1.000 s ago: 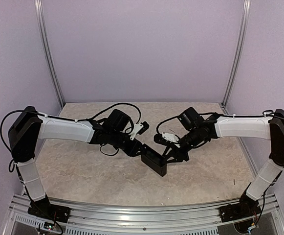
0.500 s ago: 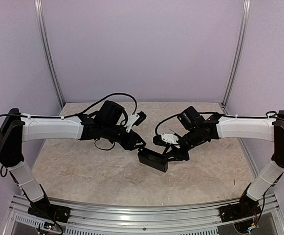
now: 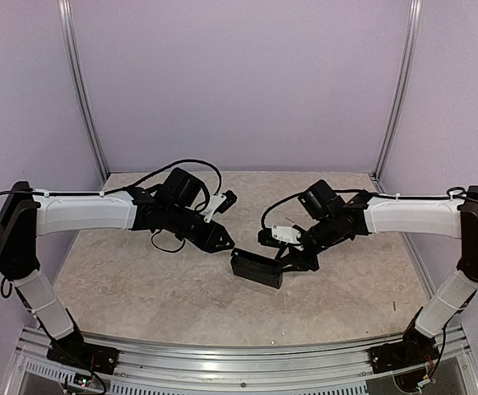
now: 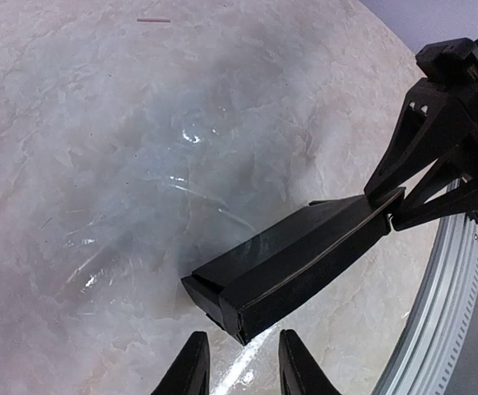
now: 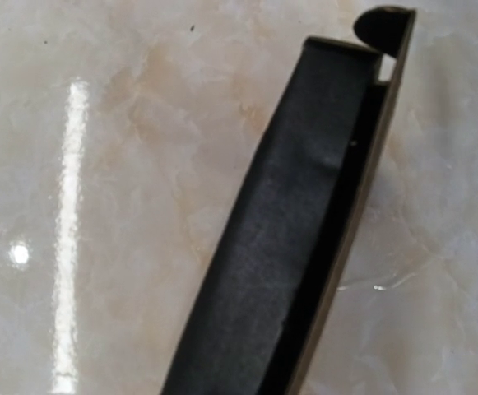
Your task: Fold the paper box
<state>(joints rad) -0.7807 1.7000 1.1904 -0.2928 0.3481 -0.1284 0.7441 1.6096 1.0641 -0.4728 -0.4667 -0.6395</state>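
The paper box (image 3: 257, 268) is a slim black rectangular box held low over the marbled table. Its near end shows a folded flap (image 4: 210, 295) in the left wrist view. My right gripper (image 3: 292, 257) is shut on the box's right end; the left wrist view shows its fingers (image 4: 403, 177) clamped on that end. In the right wrist view the box (image 5: 288, 247) runs up from the bottom edge, with a rounded tab (image 5: 382, 25) at its far end, and my own fingers are hidden. My left gripper (image 4: 240, 370) is open just short of the box's near corner, holding nothing.
Purple walls with metal posts (image 3: 81, 90) enclose the table on three sides. An aluminium rail (image 3: 239, 362) runs along the front edge; the same rail (image 4: 457, 296) shows in the left wrist view. A small pink scrap (image 4: 154, 20) lies far off on the table.
My left gripper has come off the box's left end and drawn back up and to the left. The box has swung from a slant to lie nearly level, still in my right gripper.
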